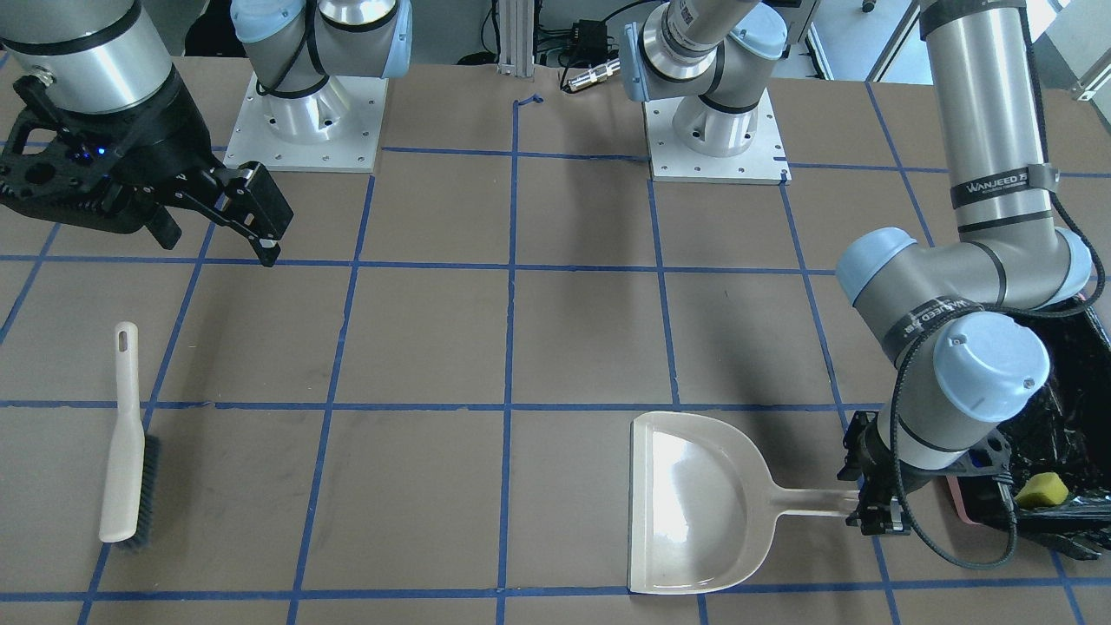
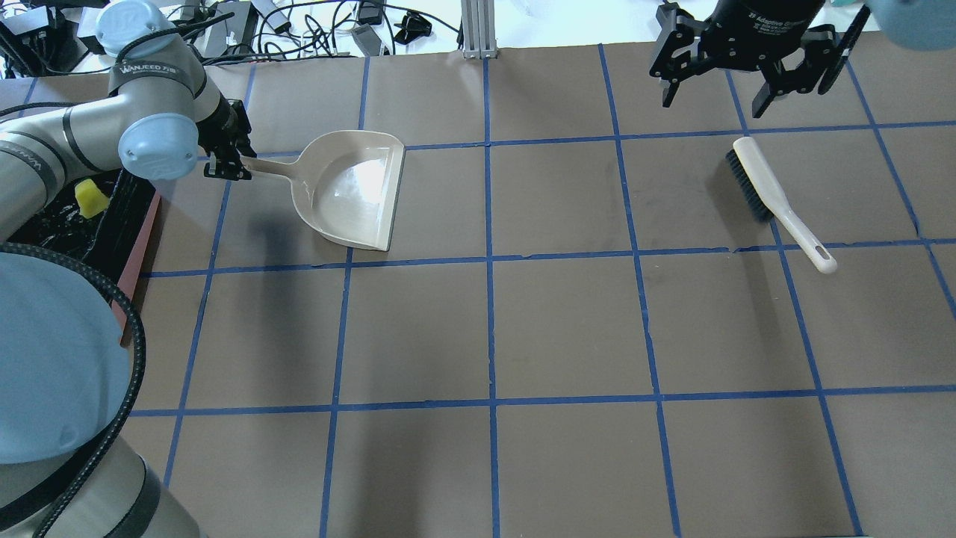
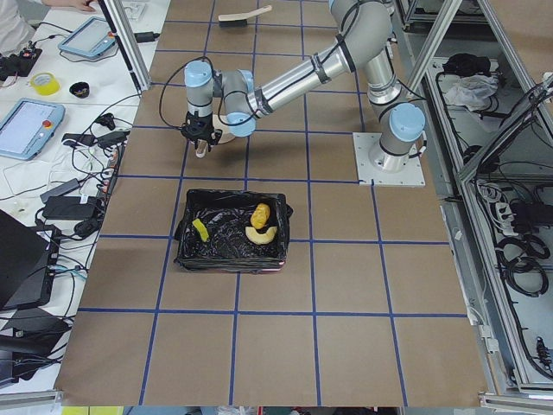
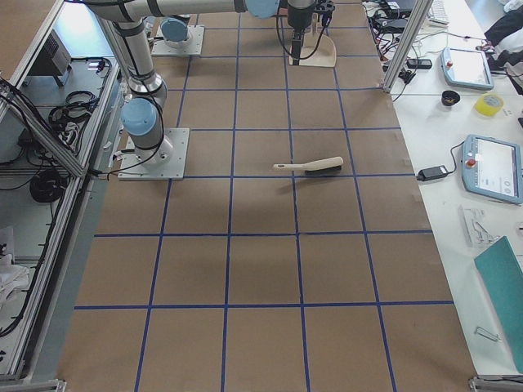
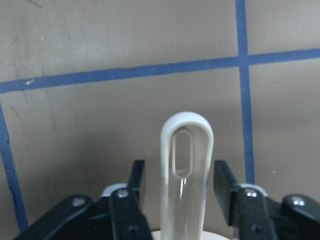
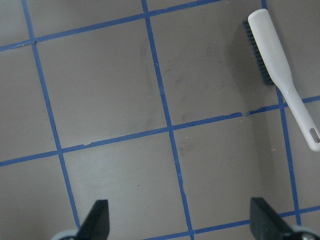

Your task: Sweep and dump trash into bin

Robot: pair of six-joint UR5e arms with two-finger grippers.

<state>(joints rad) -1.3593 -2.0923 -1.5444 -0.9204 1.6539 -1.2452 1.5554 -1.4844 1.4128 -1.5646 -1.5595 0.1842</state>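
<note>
Brown-paper table [image 2: 567, 329] w/ blue tape grid; no loose debris seen on it in any view. All three trash items lie inside the bin [image 3: 186, 246] per the left side view: yellow sponge [image 3: 200, 229] at one end, potato-like lump [image 3: 262, 212] and croissant-like piece [image 3: 259, 233] together at the other. Judged: sweep and dump done, only tool release and retreat left. Dustpan [image 2: 351, 187] sits flat on table, pan empty, mouth facing table centre. Its handle [image 5: 186, 150] runs along the table's length back toward the bin, w/ the end loop poking out past the left gripper [image 5: 180, 172]. Wrist view shows both fingers [image 5: 136, 180] straddling the handle w/ a visible gap each side, so jaws are parted and nothing is clamped. Key relation: handle long axis lies between the fingers, bin just beside and behind the gripper, so a straight lift clears the handle w/o dragging the pan. Left arm is the nearer to both dustpan and bin. Right gripper [image 1: 217, 230] hangs above the table, jaws wide, empty. Hand brush [image 2: 773, 198] lies flat near it, apart, untouched.
</note>
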